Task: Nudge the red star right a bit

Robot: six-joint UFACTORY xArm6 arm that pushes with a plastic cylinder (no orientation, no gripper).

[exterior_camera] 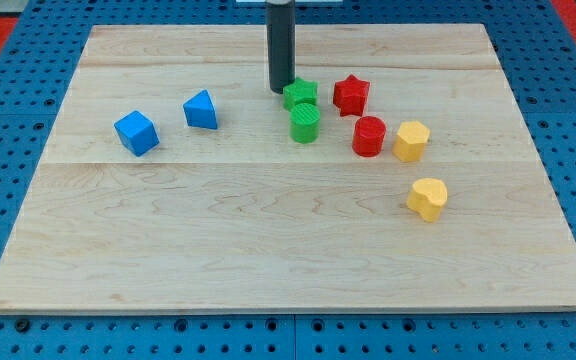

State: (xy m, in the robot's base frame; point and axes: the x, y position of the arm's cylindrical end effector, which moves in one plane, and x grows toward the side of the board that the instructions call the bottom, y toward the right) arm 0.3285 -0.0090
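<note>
The red star (pixel 350 95) lies on the wooden board (pixel 268 250), right of centre near the view's top. My tip (pixel 280 90) rests on the board just left of a green block (pixel 300 94), which sits between the tip and the red star. A green cylinder (pixel 305 124) lies just below that green block. A red cylinder (pixel 369 136) lies below and slightly right of the star.
A yellow hexagonal block (pixel 411 141) sits right of the red cylinder. A yellow heart-like block (pixel 427 198) lies lower right. A blue cube (pixel 136 132) and a blue wedge-shaped block (pixel 200 110) lie at the view's left.
</note>
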